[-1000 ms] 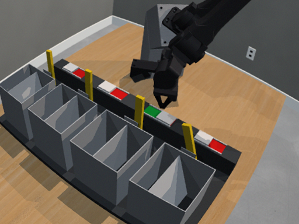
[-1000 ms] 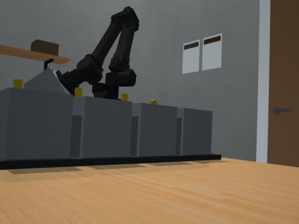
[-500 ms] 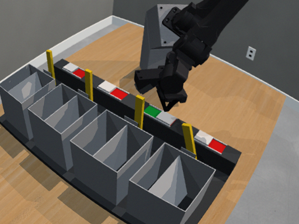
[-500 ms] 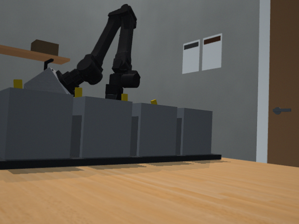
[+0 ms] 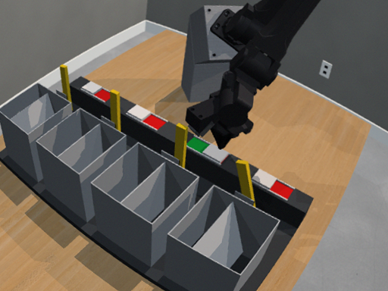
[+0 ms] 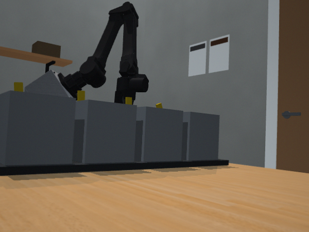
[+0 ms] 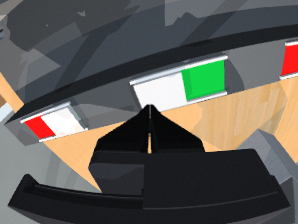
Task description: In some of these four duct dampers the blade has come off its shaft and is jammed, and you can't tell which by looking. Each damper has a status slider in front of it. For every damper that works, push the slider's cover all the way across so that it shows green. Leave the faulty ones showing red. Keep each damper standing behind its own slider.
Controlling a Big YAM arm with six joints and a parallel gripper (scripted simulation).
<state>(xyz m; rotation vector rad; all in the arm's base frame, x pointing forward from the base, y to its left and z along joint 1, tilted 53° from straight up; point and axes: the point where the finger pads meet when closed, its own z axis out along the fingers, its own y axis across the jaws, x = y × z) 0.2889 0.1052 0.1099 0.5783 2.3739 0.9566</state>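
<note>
Four grey open-topped dampers stand in a row behind their sliders; the nearest is the right damper (image 5: 202,261). Yellow levers (image 5: 116,110) (image 5: 180,145) rise beside them; the right lever (image 5: 245,183) leans to the left. In the top view, the first slider's cover (image 5: 92,87), second cover (image 5: 139,112) and right cover (image 5: 264,178) (image 7: 64,120) sit left, with red showing to their right. The third cover (image 5: 215,153) (image 7: 159,92) sits right, showing green (image 5: 197,144) (image 7: 205,80). My gripper (image 5: 221,147) (image 7: 149,109) is shut and empty, close above the third cover's edge; contact is unclear.
The black slider rail (image 5: 303,202) runs between the dampers and the arm's grey base (image 5: 206,78). The levers stand up close along the rail's damper side. The wooden table's right edge lies beyond the rail's right end.
</note>
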